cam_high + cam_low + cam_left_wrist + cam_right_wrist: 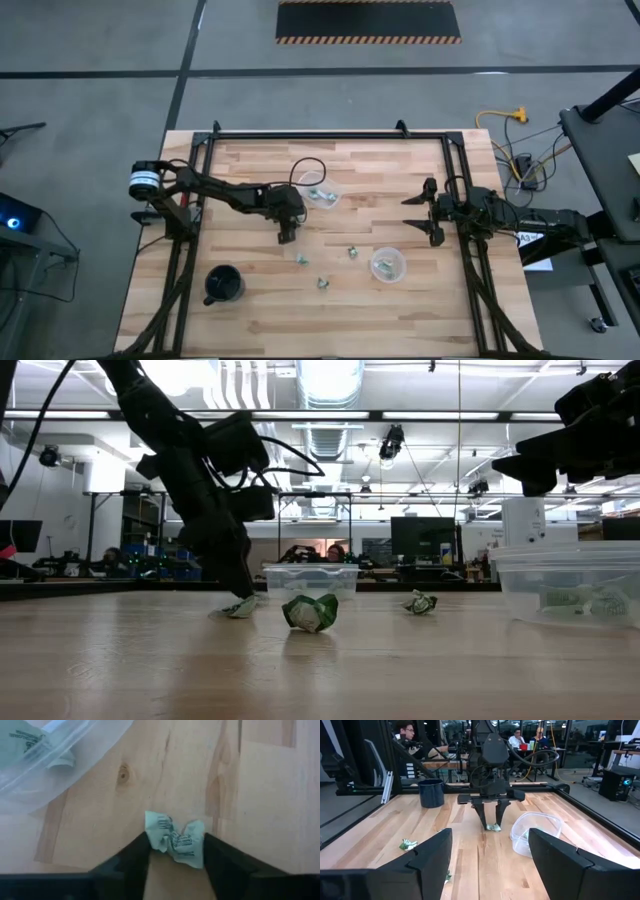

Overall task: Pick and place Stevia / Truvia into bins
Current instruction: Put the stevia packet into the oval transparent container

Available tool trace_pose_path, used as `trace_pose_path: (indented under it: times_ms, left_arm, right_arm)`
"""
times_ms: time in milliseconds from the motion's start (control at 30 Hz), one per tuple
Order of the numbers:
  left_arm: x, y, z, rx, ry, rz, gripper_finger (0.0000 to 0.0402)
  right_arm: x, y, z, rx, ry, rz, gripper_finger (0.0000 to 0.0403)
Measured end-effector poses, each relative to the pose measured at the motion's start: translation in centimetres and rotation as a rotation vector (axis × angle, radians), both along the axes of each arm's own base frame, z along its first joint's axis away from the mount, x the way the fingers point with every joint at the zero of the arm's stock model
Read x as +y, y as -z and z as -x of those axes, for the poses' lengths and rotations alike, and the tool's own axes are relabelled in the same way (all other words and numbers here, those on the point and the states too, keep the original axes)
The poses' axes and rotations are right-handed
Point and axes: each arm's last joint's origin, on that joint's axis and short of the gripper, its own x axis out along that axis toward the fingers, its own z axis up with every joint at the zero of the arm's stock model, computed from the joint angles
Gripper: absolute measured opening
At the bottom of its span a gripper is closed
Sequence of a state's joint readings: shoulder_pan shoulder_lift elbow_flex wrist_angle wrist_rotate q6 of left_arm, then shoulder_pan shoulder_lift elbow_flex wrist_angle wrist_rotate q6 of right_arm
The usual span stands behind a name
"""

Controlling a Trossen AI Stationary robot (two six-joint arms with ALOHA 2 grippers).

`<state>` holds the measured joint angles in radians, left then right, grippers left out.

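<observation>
Your left gripper [175, 851] has its two dark fingers [131, 860] down on the pale wooden table [250, 300], standing on either side of a crumpled pale green and white paper sweetener packet [176, 839]. The fingers touch the packet's edges, but you cannot tell whether they have closed firmly on it; the packet lies on the wood between them. In the low view the same gripper [238, 603] meets the tabletop at the packet [240, 607], with the dark arm rising up and away behind it.

Just beside this gripper, toward the table's far edge, stands a small rectangular clear plastic bin [323, 195] with folded green packets inside; its see-through wall [45, 765] fills one corner of the left wrist view.

Three more crumpled green packets lie loose on the wood nearer the front: one [301, 259] just in front of the left gripper, one [353, 252] toward the right, and one [322, 284] closest to the front edge. A clear plastic cup [387, 264] sits just right of them, with packets in it.

A black mug-like cup [224, 285] stands near the front left corner.

Your right gripper [418, 212] waits at the table's right side, well apart from the packets, its two fingers [427, 857] spread wide with nothing between them.
</observation>
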<state>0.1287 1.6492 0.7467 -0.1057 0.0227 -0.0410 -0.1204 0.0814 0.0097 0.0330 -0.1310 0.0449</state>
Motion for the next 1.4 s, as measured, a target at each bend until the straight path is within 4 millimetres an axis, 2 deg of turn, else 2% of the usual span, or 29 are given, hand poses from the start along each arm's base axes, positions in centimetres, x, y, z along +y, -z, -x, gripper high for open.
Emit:
trace_pose_path:
  times_ms: [167,233,533,933,1033,1233,1400]
  left_arm:
    - [0.0,-0.3,-0.3,0.001,0.016,-0.007,0.0033]
    - [0.1,-0.6,-0.6,-0.008,0.038,-0.021,0.0013]
    - [0.2,-2.2,-2.2,-0.123,0.045,-0.041,0.0004]
    - [0.3,-4.2,-4.0,-0.410,0.021,-0.067,0.0002]
    - [0.4,-4.3,-4.0,-0.465,-0.043,-0.099,0.0002]
    - [1.2,-4.4,-3.7,-0.503,-0.274,-0.242,0.0001]
    - [1.3,-4.4,-3.6,-0.501,-0.346,-0.276,0.0001]
  right_arm:
    - [0.0,0.0,0.0,0.000,0.000,0.000,0.0247]
    - [0.0,0.0,0.0,0.000,0.000,0.000,0.0246]
    - [0.0,0.0,0.0,0.000,0.000,0.000,0.0254]
    - [0.0,0.0,0.0,0.000,0.000,0.000,0.0247]
    - [0.0,0.0,0.0,0.000,0.000,0.000,0.0250]
    - [0.0,0.0,0.0,0.000,0.001,0.000,0.0254]
    - [0.0,0.0,0.0,0.000,0.000,0.000,0.0249]
